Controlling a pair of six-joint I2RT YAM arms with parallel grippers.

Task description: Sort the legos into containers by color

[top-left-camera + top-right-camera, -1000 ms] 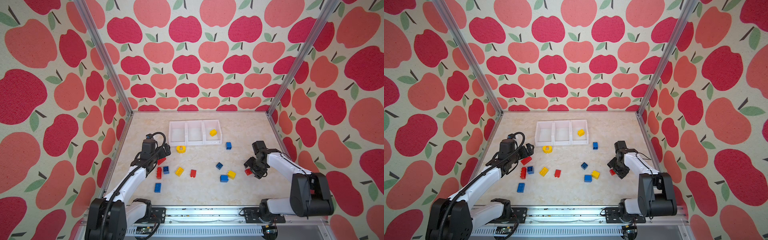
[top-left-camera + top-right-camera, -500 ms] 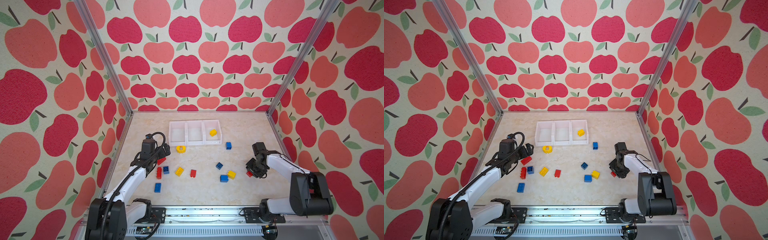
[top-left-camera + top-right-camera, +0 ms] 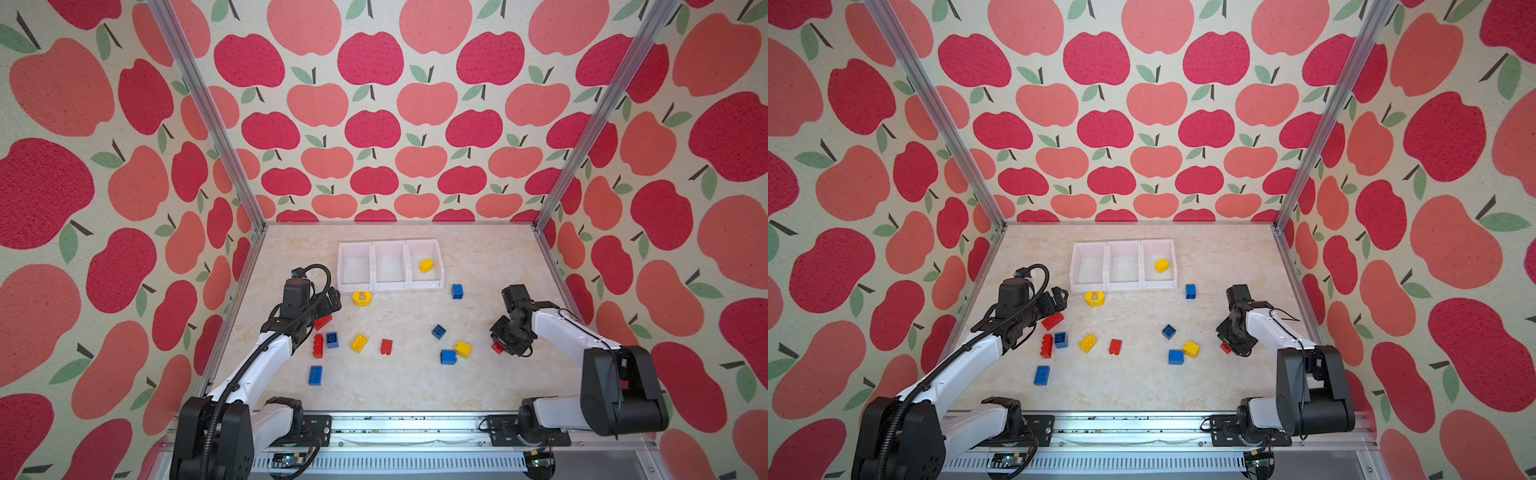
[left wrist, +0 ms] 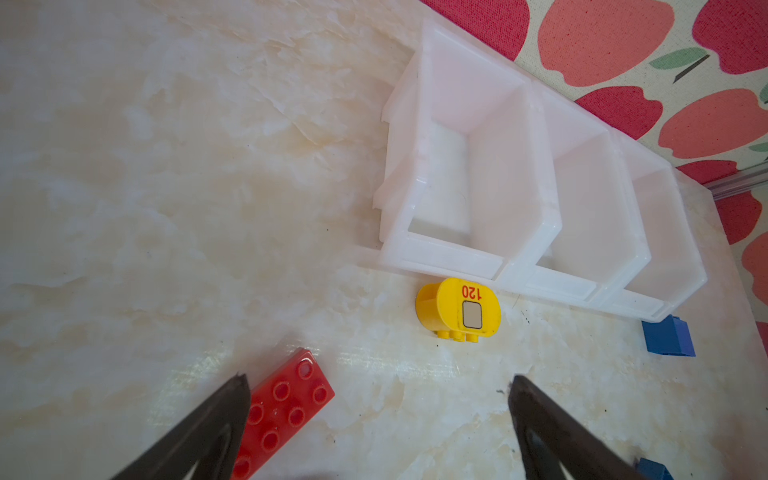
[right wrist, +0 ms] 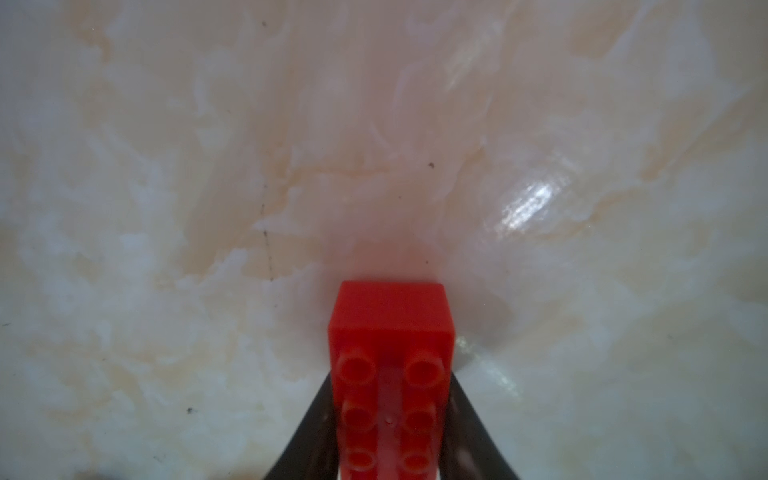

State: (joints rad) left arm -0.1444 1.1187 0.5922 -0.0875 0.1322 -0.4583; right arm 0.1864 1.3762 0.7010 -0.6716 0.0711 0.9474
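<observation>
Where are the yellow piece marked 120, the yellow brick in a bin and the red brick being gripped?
Yellow piece marked 120 (image 4: 467, 305): left wrist view, printed face.
Yellow brick (image 3: 426, 264): a top view, upper face.
Red brick (image 5: 390, 308): right wrist view, smooth end face.

Bright even light, glare on table (image 5: 528, 203), right wrist view blurry
</observation>
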